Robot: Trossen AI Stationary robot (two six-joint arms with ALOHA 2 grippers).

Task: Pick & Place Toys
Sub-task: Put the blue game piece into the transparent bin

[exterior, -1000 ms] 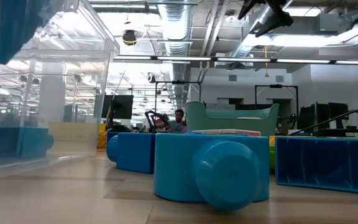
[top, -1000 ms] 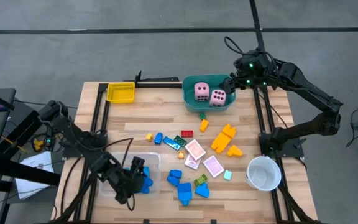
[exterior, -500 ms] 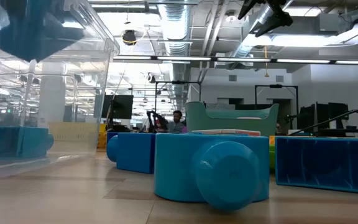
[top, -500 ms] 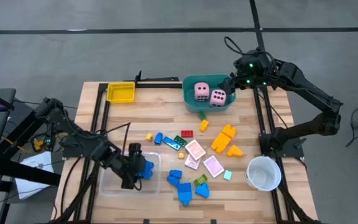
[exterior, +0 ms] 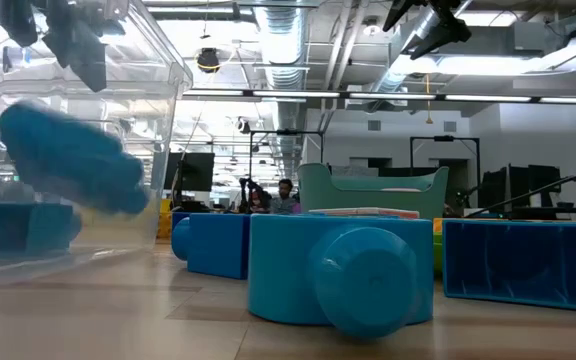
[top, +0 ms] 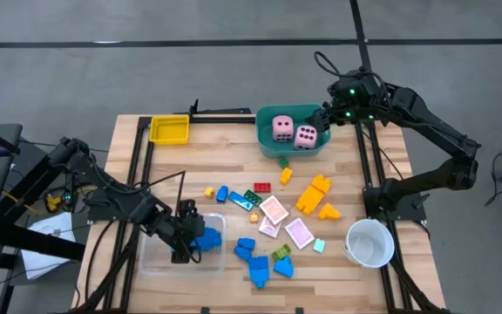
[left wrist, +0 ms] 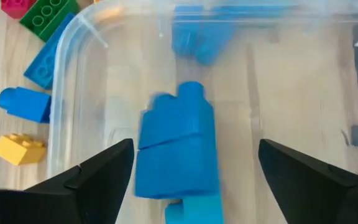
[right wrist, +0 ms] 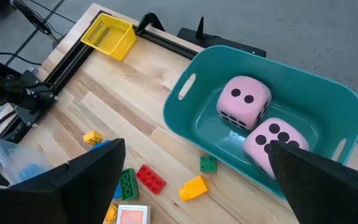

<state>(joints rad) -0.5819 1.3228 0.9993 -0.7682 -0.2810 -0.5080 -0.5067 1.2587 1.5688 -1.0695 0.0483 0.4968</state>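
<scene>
Released since before, blue block [left wrist: 178, 149] drops into clear tray [left wrist: 73, 74] — left gripper [left wrist: 191, 180] wide; right gripper [right wrist: 191, 186] wide.

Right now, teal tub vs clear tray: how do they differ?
The teal tub is opaque and sits at the table's far edge; the clear tray is see-through and sits near the front, on the left arm's side. The tub holds two pink dice; the tray holds blue blocks. The right hand is over the tub's rim, and the left hand is over the tray. Both are open-topped bins on the wooden table.
</scene>
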